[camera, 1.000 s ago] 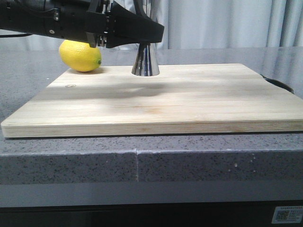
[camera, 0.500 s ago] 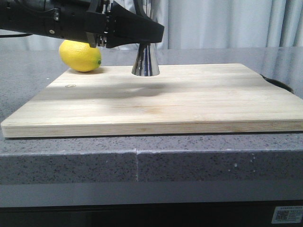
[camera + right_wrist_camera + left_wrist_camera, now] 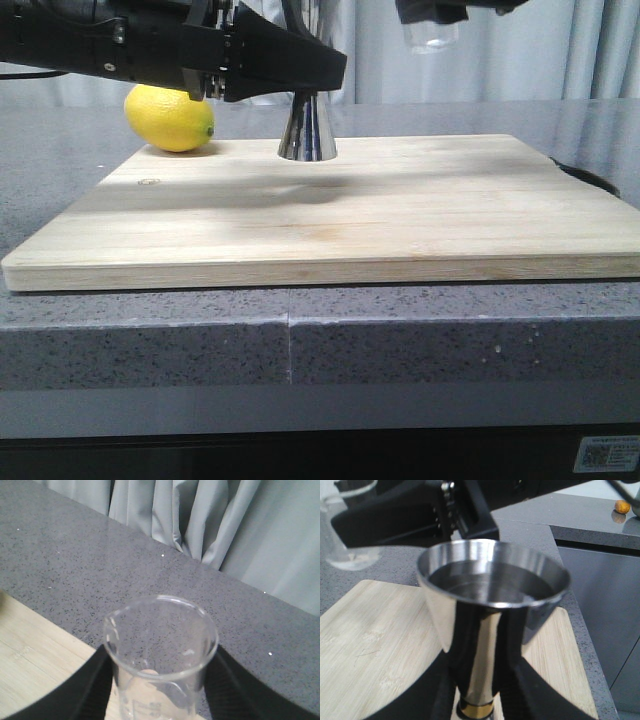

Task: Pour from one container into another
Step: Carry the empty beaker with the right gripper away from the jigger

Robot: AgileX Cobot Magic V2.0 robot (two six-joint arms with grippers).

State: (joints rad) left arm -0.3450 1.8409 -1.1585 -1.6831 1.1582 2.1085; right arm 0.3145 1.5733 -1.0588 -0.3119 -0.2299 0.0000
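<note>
One lemon (image 3: 170, 118). One steel jigger (image 3: 307, 128), gold band at the waist. One clear glass beaker (image 3: 160, 655). One wooden cutting board (image 3: 330, 215). One grey stone counter (image 3: 300, 335). Two black grippers: left gripper (image 3: 300, 75), right gripper (image 3: 160, 690). One small orange object (image 3: 621, 506), too blurred to name.

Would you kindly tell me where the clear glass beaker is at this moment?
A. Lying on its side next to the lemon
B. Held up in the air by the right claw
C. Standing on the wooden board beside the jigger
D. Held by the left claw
B: the beaker sits between the right claw's fingers, and in the front view it hangs high above the wooden board.
</note>
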